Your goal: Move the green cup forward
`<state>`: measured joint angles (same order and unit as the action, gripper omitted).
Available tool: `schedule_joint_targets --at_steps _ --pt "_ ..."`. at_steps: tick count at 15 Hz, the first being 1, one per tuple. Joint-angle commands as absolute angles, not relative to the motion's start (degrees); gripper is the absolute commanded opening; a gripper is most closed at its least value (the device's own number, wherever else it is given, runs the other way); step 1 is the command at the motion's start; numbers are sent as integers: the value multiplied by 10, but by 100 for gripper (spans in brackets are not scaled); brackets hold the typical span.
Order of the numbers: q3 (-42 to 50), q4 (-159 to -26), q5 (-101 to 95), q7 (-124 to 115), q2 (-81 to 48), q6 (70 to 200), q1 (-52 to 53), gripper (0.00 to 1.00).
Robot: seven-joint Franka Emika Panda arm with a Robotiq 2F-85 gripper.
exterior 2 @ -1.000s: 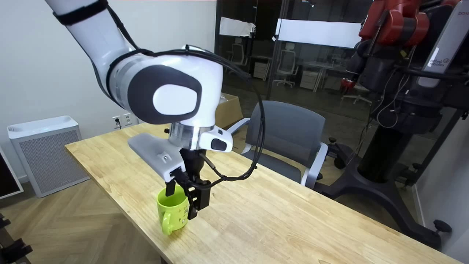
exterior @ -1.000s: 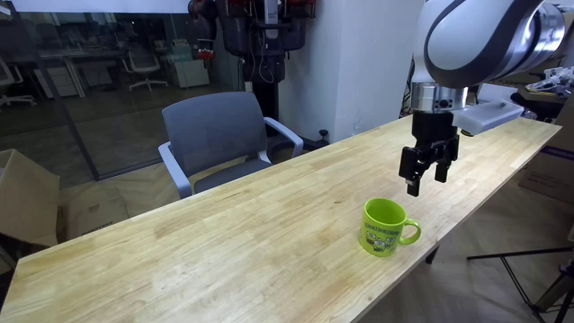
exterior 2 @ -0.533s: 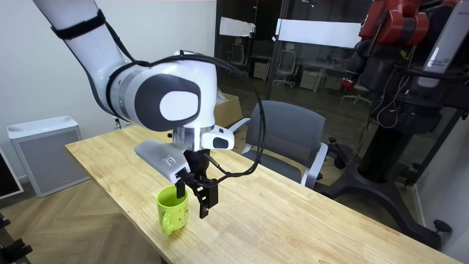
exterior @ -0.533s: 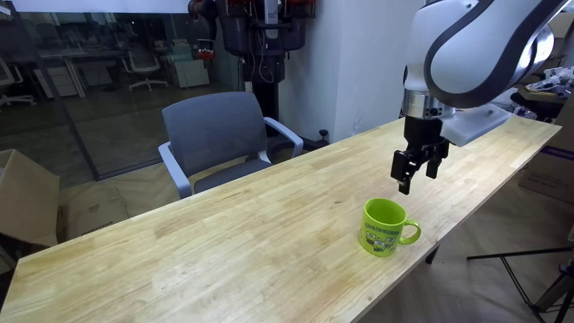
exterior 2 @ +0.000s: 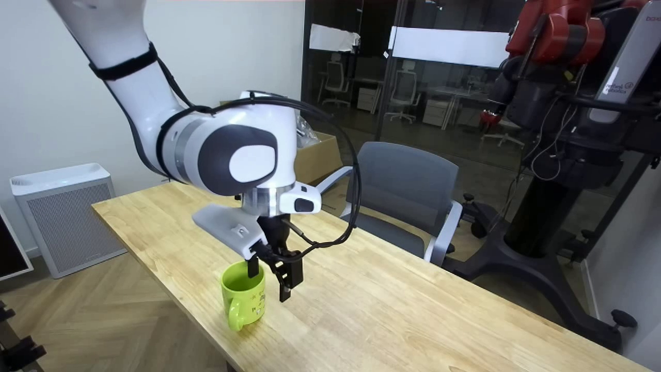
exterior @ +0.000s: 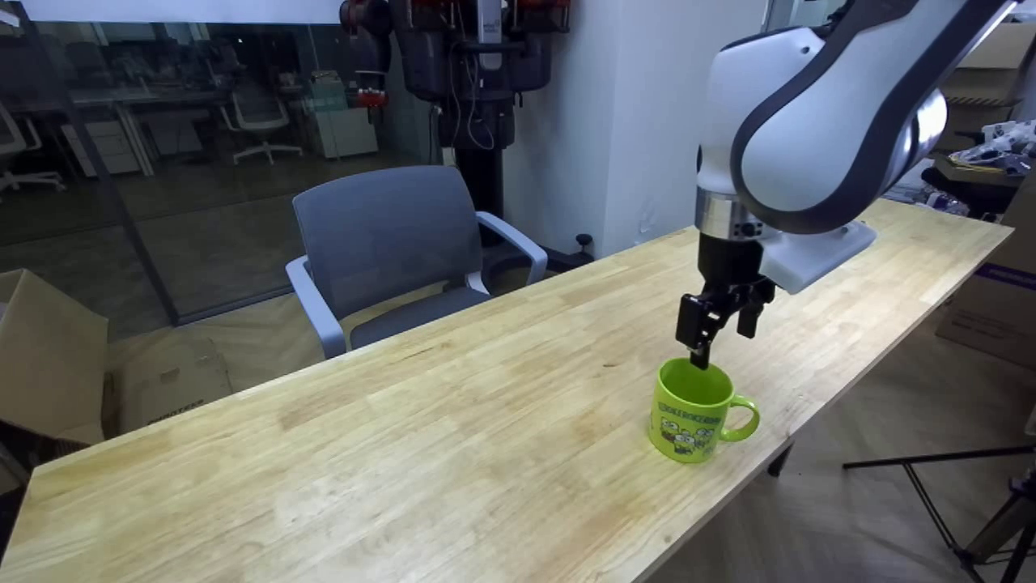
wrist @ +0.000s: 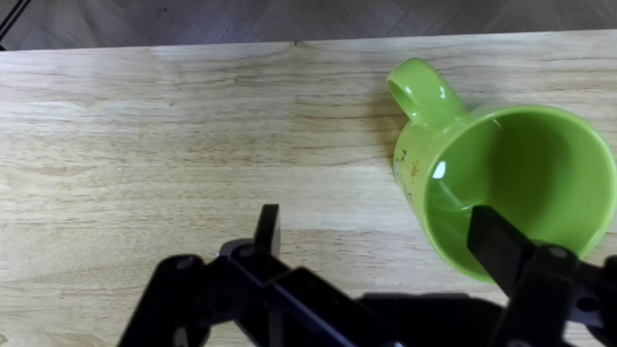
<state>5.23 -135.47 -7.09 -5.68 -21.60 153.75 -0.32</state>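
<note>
As you slide in, your fingers [wrist: 499, 246] hang spread, pinching nothing. Your gripper [exterior: 723, 346] has just shifted toward the green cup [wrist: 511, 178], and an exterior view now shows one tip crossing its mouth while the other hangs outside, so you look to be lining up a wall pinch. Inside the mouth or only above? You can't tell yet. The green cup hasn't budged: upright at two o'clock from your gripper in the wrist view, handle [wrist: 426, 94] pointing between ten and eleven, edge of the table [wrist: 168, 159] at twelve. Forward move still to come.
</note>
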Motion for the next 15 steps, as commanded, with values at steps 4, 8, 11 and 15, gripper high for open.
schedule_joint_targets --at_steps 4,8,11,15 --pt "38 -1332 -54 -51 -239 1534 3 100" --pt "34 -1326 -42 -43 -254 1531 -2 75" --pt "35 -1319 -39 -36 -265 1530 -2 60" --pt "30 -1309 -34 -19 -277 1527 -7 31"
